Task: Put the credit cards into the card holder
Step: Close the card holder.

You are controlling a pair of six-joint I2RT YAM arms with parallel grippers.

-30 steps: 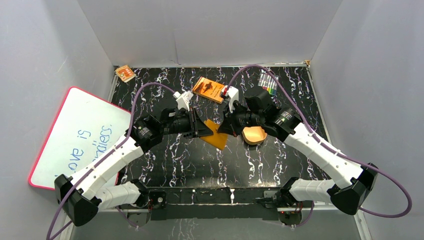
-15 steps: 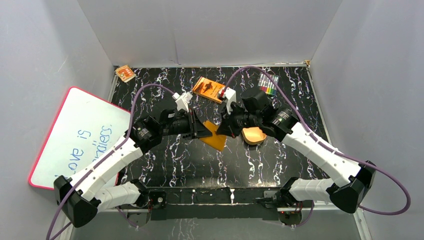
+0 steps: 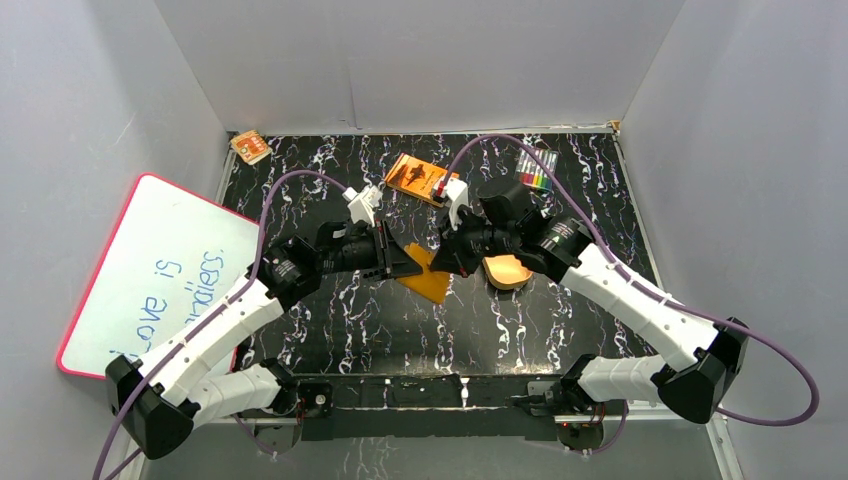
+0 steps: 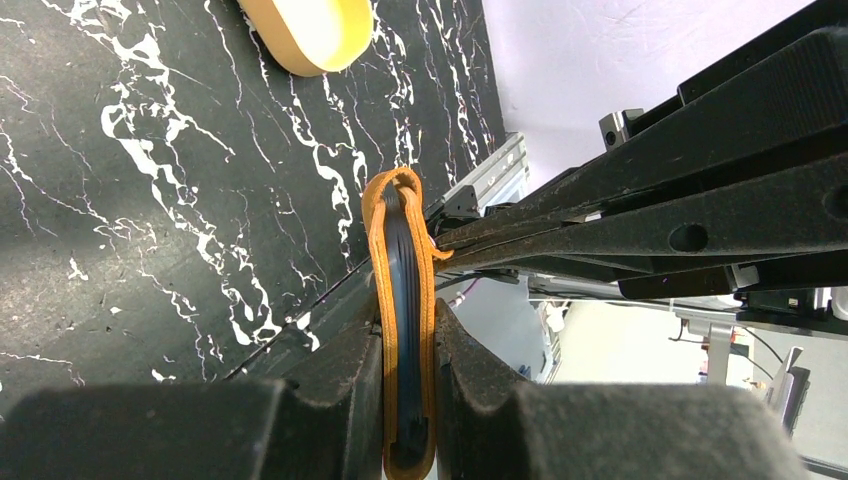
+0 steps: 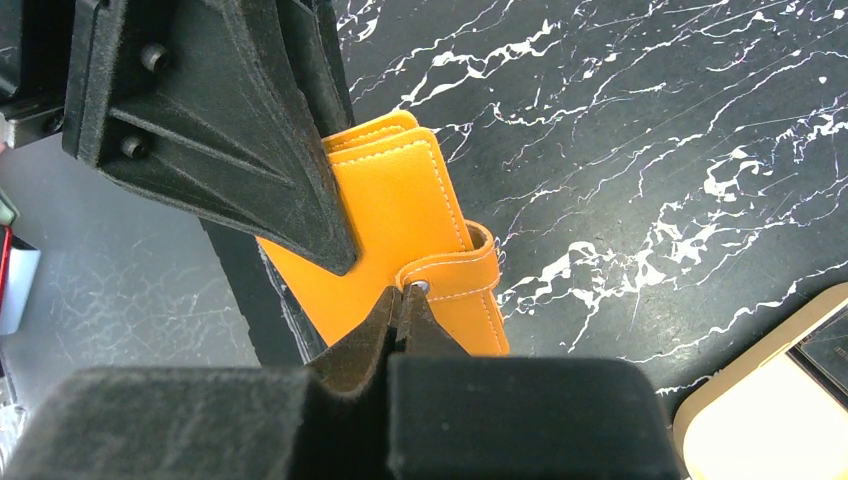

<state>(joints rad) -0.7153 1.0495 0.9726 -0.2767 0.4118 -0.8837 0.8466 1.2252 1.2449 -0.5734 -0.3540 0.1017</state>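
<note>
Orange card holder (image 5: 400, 215) held: L fingers (image 4: 335, 395), R fingers (image 5: 362, 338).

Soft, even light falls from overhead in the top view, so the grey walls (image 3: 420, 60) stay bright, the arms cast only faint shadows on the black table (image 3: 340, 320), and the whiteboard (image 3: 160, 270) shows no harsh glare. In the left wrist view the card holder (image 4: 402, 290) is sharp and well lit, the near fingers (image 4: 330, 410) of the left gripper (image 4: 405, 330) are dark and blurred, and the background at right washes out to white. The right wrist view is crisp on the orange leather and soft on the right gripper (image 5: 405, 300) fingers (image 5: 365, 340) at the bottom edge.
</note>
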